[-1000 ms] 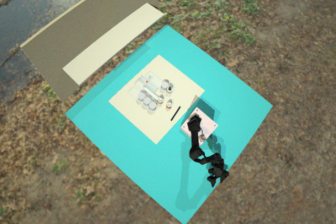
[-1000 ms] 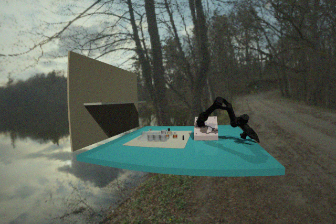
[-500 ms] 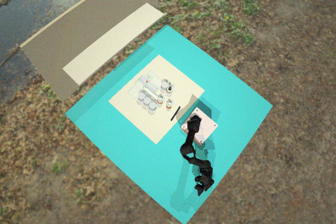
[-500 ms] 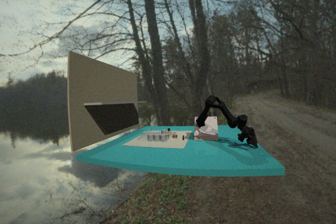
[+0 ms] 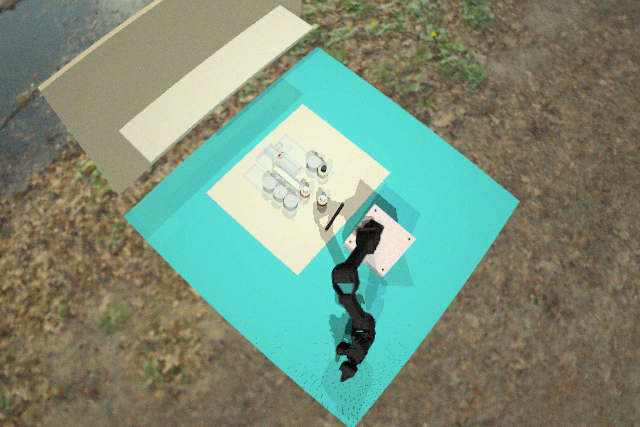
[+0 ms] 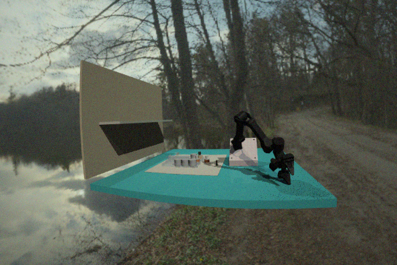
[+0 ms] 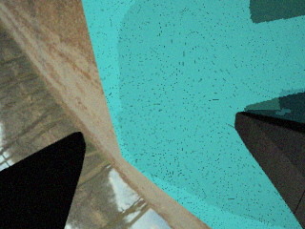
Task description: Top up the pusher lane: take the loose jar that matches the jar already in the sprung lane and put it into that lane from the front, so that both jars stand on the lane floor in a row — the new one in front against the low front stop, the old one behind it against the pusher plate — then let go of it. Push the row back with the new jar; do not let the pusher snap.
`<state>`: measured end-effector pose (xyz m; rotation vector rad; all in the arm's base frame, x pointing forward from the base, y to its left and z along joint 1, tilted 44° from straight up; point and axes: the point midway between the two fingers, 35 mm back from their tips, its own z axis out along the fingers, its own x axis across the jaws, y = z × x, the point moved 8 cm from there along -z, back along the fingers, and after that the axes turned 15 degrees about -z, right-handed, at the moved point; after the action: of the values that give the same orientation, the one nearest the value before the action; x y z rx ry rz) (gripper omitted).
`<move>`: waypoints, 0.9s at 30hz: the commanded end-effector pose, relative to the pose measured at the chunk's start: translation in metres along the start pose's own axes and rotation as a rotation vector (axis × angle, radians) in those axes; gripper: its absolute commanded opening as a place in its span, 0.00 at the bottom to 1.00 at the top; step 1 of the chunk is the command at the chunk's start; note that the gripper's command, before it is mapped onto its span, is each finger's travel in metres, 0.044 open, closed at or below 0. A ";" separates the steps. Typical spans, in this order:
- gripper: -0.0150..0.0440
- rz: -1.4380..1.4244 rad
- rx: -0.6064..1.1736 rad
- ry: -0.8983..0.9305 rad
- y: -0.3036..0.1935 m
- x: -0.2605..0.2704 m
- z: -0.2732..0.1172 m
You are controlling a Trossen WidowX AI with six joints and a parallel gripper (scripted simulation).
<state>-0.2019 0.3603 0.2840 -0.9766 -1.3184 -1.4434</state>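
Note:
A small amber jar with a pale cap stands loose on the cream mat. A similar jar stands at the front end of the middle lane of a clear rack. A red dot shows farther back along this lane. The pusher plate and front stop are too small to tell. My gripper is open and empty, low over the turquoise table's near corner, far from the jars.
Several wider grey-lidded jars fill the neighbouring lane. Another wide jar and a black-capped jar stand on the other side. A black bar lies between the loose jar and the pink base block.

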 end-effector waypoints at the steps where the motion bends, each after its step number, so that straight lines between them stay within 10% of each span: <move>1: 1.00 -0.131 -0.072 -0.008 0.043 0.010 0.014; 27: 1.00 -0.876 -0.418 -0.508 0.337 -0.041 0.003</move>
<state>0.0868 0.3786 0.3427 -1.0651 -1.8954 -2.2724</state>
